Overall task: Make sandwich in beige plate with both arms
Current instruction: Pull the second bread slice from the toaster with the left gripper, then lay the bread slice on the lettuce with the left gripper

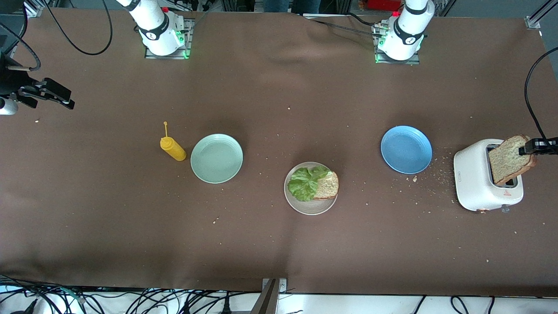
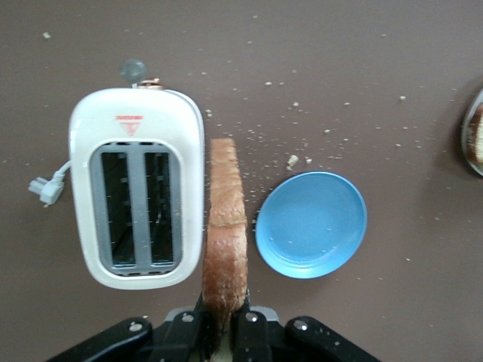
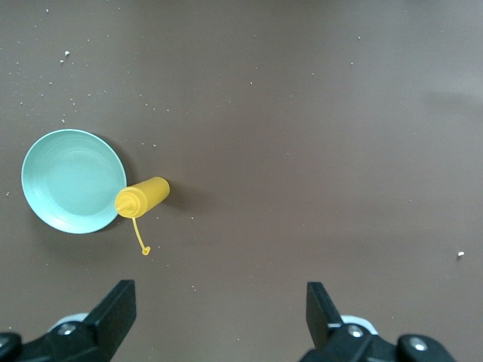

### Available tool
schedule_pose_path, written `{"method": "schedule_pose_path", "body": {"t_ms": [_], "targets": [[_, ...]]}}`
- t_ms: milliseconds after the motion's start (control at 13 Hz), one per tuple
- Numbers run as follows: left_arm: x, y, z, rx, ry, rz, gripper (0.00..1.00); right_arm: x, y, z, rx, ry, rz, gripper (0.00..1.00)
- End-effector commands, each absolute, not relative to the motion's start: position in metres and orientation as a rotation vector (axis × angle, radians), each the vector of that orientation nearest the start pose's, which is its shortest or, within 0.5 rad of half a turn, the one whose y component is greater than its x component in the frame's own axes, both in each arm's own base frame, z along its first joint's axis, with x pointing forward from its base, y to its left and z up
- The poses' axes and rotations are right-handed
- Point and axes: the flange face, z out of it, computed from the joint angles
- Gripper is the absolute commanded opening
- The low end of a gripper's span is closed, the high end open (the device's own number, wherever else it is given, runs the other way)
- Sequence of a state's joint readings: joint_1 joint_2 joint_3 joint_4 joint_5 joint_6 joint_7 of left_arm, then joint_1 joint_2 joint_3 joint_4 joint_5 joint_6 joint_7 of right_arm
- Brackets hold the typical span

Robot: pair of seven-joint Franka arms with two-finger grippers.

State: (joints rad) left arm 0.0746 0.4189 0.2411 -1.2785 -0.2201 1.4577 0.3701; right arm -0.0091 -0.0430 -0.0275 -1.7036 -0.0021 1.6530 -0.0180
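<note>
While the left end effector (image 2: 224,332) pinches a grainy bread slice (image 2: 225,249) over the glossy toaster (image 2: 136,128), right end effector (image 3: 219,317) waits, agape.

The toaster (image 2: 136,188) bears a small red triangle mark, its lettering unreadable.

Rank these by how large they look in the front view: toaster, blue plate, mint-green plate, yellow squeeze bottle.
1. Toaster, largest.
2. Mint-green plate and blue plate: they look about alike, so no ranking between them.
3. Yellow squeeze bottle, smallest.
</note>
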Motion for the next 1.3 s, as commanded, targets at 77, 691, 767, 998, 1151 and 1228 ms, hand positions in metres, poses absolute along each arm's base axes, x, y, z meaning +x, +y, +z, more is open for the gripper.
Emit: {"method": "schedule_pose_path", "body": {"t_ms": [77, 691, 767, 998, 1151, 1228], "targets": [[0.66, 0.049, 0.473, -3.546, 0.303, 0.394, 0.0, 0.547, -0.017, 0.594, -3.128, -0.001, -0.001, 1.0], [0.696, -0.223, 0.326, -3.965, 0.146, 0.605, 0.0, 0.546, -0.004, 0.594, -3.139, -0.033, 0.022, 1.0], [0.697, -0.239, 0.312, -3.96, 0.088, 0.555, 0.0, 0.547, -0.004, 0.595, -3.143, -0.034, 0.017, 1.0], [0.695, -0.271, 0.272, -3.948, -0.004, 0.49, 0.0, 0.548, -0.003, 0.596, -3.144, -0.036, 0.017, 1.0], [0.689, -0.282, 0.25, -3.927, -0.025, 0.502, 0.0, 0.548, -0.002, 0.596, -3.144, -0.039, 0.017, 1.0], [0.684, -0.281, 0.242, -3.915, -0.038, 0.532, 0.0, 0.549, -0.002, 0.596, -3.144, -0.039, 0.015, 1.0]]}}
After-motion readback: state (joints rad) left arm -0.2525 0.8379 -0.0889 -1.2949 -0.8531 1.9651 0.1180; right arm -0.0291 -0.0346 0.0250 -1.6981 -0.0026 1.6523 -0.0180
